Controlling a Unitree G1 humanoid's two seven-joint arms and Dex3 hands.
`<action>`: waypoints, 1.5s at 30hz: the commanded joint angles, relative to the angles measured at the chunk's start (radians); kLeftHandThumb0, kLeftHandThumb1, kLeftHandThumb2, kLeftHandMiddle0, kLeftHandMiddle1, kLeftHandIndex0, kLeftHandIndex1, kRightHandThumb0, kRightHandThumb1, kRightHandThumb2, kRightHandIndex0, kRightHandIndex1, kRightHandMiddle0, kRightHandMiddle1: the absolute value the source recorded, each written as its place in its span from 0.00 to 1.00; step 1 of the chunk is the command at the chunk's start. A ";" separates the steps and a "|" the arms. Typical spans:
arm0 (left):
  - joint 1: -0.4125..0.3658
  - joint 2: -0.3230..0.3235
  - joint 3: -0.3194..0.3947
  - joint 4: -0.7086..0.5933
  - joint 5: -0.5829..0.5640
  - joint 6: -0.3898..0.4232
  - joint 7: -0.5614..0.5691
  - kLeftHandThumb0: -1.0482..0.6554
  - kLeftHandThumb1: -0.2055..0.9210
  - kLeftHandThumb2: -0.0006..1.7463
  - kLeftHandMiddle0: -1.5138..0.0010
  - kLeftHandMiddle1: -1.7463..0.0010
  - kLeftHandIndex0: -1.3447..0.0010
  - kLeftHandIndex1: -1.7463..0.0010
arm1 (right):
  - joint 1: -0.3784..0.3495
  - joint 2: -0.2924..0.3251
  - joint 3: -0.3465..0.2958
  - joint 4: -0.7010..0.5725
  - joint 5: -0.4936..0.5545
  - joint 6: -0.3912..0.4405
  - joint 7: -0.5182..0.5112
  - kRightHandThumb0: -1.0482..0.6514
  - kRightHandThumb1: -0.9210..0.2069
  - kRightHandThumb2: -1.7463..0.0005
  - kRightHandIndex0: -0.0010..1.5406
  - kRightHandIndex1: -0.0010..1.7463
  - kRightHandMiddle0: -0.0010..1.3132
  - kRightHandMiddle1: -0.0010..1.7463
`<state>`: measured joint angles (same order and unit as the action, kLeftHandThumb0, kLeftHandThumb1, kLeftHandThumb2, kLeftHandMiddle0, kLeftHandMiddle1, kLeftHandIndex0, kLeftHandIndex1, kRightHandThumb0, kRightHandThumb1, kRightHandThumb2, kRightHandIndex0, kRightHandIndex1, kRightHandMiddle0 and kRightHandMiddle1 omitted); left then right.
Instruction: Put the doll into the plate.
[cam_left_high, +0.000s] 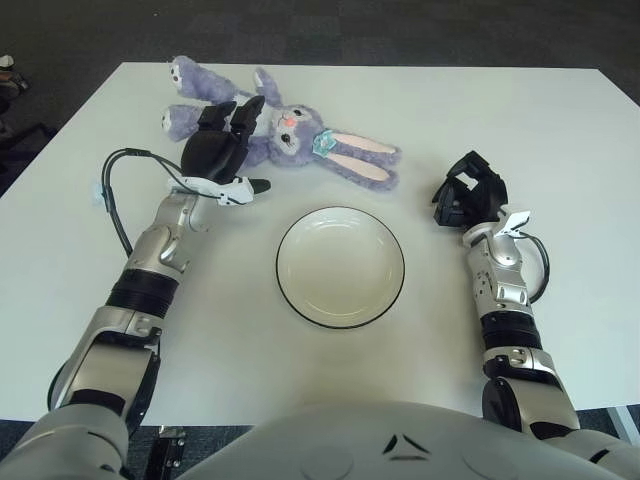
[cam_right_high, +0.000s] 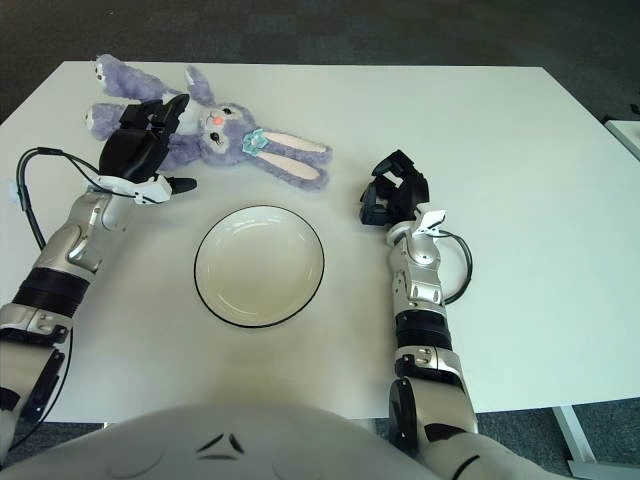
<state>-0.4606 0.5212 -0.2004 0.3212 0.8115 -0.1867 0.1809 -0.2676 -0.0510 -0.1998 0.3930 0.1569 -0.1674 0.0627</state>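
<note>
Reaching over the doll (cam_left_high: 285, 135), the left robot hand (cam_left_high: 222, 150) sits above the toy's purple body with its dark fingers spread and nothing between them, the thumb sticking out toward the plate (cam_left_high: 340, 264); whether the fingertips already touch the plush cannot be told. The doll, a purple rabbit with long pink-lined ears, lies flat on its back along the far side of the white worktop (cam_left_high: 560, 150), legs toward the left, ears trailing to the right, well apart from the plate and entirely outside it. The plate stands bare near the middle of the worktop, just in front of the doll. The right robot hand (cam_left_high: 468, 201) is parked to the right of the plate, fingers curled and holding nothing. By this showing the approach is the step in hand and the grasp is not yet made. The next move calls for the left fingers to settle around the soft torso and close firmly enough that the limp toy does not sag out, then a lift and a short carry toward the robot to the plate
</note>
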 joint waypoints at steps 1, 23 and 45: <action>-0.058 0.033 -0.022 0.010 0.039 0.020 -0.013 0.24 0.44 0.54 1.00 0.77 1.00 0.87 | 0.076 0.028 -0.006 0.095 0.024 0.062 0.004 0.61 0.84 0.07 0.62 0.87 0.49 1.00; -0.177 0.095 -0.121 0.088 0.179 -0.046 0.133 0.18 0.63 0.45 1.00 0.85 1.00 0.97 | 0.060 0.016 -0.015 0.140 0.035 0.050 0.035 0.61 0.83 0.07 0.60 0.89 0.48 1.00; -0.366 0.092 -0.235 0.316 0.212 -0.111 0.122 0.17 0.65 0.44 1.00 0.95 1.00 1.00 | 0.043 0.003 -0.019 0.185 0.033 0.028 0.069 0.61 0.84 0.04 0.59 0.93 0.49 1.00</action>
<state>-0.7809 0.6106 -0.4107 0.5961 1.0102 -0.2854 0.3096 -0.3162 -0.0707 -0.2171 0.4791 0.1777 -0.1946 0.1313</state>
